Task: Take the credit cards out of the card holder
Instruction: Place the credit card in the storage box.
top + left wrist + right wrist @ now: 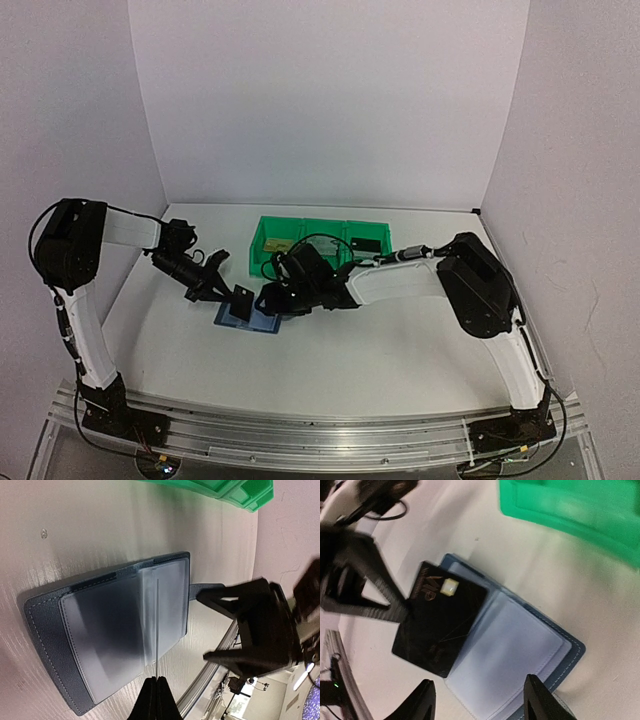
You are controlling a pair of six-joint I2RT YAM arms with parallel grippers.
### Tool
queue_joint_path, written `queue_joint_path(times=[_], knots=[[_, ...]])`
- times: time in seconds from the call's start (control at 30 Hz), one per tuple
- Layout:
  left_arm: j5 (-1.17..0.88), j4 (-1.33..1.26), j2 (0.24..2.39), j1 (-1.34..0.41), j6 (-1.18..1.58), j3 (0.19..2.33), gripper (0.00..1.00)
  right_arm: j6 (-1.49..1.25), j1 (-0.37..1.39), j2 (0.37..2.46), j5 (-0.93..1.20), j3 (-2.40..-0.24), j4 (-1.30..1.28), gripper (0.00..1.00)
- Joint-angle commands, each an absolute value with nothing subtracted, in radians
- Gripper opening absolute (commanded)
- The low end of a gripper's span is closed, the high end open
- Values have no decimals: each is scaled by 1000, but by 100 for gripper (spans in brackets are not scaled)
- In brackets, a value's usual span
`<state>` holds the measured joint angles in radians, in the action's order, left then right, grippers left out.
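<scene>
The left hand [231,297] holds a black card [241,303] over the blue card holder [258,324].

green bins [580,515] blurred and cropped, right gripper [202,625] blurred

The black card [440,630], seen from the right wrist view, carries large gold letters printed just beside its gold chip [449,586]. They read "VI", perhaps "VIP", but the last letter is unclear. There is smaller gold print lower on the same card, which is too blurred to read.
</scene>
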<state>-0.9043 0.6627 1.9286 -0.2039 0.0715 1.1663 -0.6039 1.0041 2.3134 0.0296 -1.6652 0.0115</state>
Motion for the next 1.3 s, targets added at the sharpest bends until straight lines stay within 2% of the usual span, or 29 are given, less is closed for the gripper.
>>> queue_joint_path(times=[0.0,0.1,0.2,0.47,0.63,0.87,1.0,1.03,1.13,1.27], knots=[[-926,655,1946,-204,165,1230,0,-199,1144,2178,-258,-1539,258,62],[-938,649,1942,-204,186,1221,0,96,1209,2186,-366,-1469,431,68],[-947,633,1931,-204,205,1201,0,255,1238,2242,-436,-1480,487,73],[-983,637,1908,-204,236,1209,0,298,1241,2285,-490,-1520,498,74],[-1045,651,1878,-204,240,1218,0,261,1238,2238,-502,-1466,524,77],[-1085,656,1811,-204,180,1187,0,89,1192,2029,-176,-1283,566,79],[-1115,637,1792,-204,171,1176,0,-154,1110,1936,57,-1223,569,83],[-1126,635,1787,-204,159,1182,0,-244,1075,1925,125,-1218,571,85],[-1157,648,1760,-204,92,1210,0,-489,965,1934,276,-1235,573,98],[-1209,680,1723,-204,-5,1241,0,-694,902,2005,433,-1327,577,94]])
